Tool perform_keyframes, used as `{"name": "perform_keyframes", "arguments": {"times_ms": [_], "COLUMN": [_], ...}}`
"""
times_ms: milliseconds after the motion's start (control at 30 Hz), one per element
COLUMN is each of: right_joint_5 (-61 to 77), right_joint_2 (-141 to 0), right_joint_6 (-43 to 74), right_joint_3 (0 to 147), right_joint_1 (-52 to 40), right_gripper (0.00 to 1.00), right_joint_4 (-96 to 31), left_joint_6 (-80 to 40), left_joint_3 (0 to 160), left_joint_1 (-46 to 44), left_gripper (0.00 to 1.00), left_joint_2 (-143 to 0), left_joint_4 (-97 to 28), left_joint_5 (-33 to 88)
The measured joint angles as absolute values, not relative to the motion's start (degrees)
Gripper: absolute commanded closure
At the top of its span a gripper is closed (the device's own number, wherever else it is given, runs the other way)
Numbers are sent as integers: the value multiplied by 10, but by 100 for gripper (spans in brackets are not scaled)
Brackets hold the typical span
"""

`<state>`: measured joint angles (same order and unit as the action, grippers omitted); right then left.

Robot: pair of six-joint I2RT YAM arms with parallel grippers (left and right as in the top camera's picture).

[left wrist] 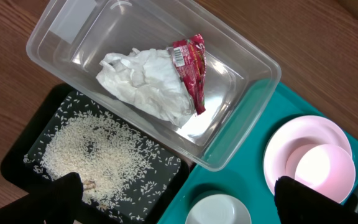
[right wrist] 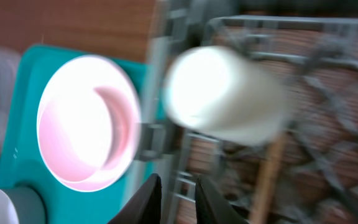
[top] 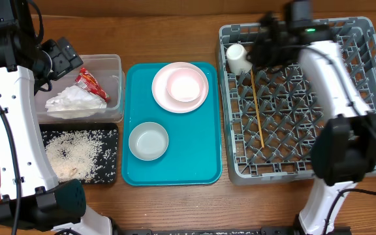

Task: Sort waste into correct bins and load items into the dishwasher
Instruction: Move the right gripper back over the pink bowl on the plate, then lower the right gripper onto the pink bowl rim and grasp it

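Overhead and wrist views of a single moment. Showed a wooden tabletop [top: 175, 39] with two bins at the left, a teal tray [top: 198, 150] in the middle and a grey dish rack [top: 286, 130] at the right.

Bins: found the clear tub [top: 113, 65] set behind the black tray [top: 109, 134], the two just beside each other. Noted in the tub a crumpled white napkin [left wrist: 145, 84], with a red wrapper [left wrist: 191, 68] lying against one edge of it. Noted loose rice [left wrist: 92, 152] scattered over the black tray, thickest toward its left half.

Teal tray: recorded a pink plate [top: 162, 88] at the far end with a pink bowl [top: 185, 85] sitting on it, and a second, white bowl [top: 149, 140] standing alone nearer the front, well apart from the plate.

Dish rack: found a white cup [top: 238, 59] in the far left corner, apparently on its side, though too blurred in the right wrist view to be sure. Found a chopstick [top: 258, 108] lying on the grid, running from near the cup toward the front.

Arms: caught the left fingers [left wrist: 61, 196] spread wide above the bins, with nothing between them. Caught the right fingers [right wrist: 149, 202] over the rack near the cup, only a narrow gap apart and clamped on nothing, with the cup ahead of the tips.
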<state>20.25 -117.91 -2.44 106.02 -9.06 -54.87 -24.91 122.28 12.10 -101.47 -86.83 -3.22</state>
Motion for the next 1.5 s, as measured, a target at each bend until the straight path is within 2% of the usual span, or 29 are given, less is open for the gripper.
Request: {"name": "perform_keyframes", "arguments": {"times_ms": [267,500,967,1067,1167,1500], "right_joint_5": [74,-2,-22,-18,-17,-17], "right_joint_2": [-1179,-1187,-1299,-1312,-1319,-1315], "right_joint_6": [-30,-32,-32,-33,-36,-32], "right_joint_3": [1060,1060,1060,1060,1060,1060], "right_joint_1": [-285,-372,-386,-386,-386,-386], "right_gripper": [77,72,69,75,87,88], "right_joint_4": [-508,-464,-416,-416,-417,-412], "left_joint_6": [-249,-249,-249,-249,-249,-249], "left_joint_3": [1223,1223,1223,1223,1223,1223], "left_joint_1": [121,121,121,121,121,121], "left_gripper": [0,0,0,0,0,0], "left_joint_2": [-1015,-1015,-1015,-1015,-1015,-1015], "left_joint_4": [-868,-868,-868,-868,-868,-868], "left_joint_5": [-32,-32,-32,-32,-32,-32]}}
